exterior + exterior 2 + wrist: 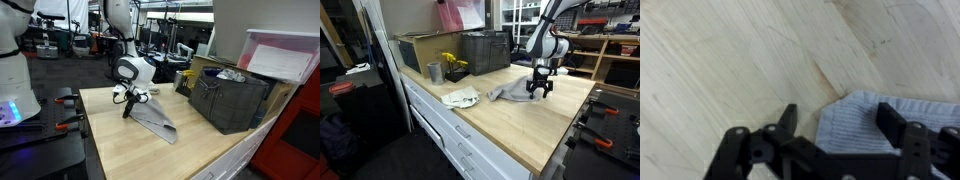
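one pale grey ribbed cloth (855, 128) lies flat on the light wooden worktop (520, 135), its near corner between my two black fingers. my one pincer (838, 115) is spread wide, gripping nothing, low over that end of the cloth. well apart in an exterior view: one crumpled white rag (460, 97), one metal cup (434, 72), one dark fabric bag (485, 50).

You see the grey ribbed cloth (157, 121) lying loosely spread and slightly rumpled on the pale wooden countertop (120, 152), well clear of its edges.
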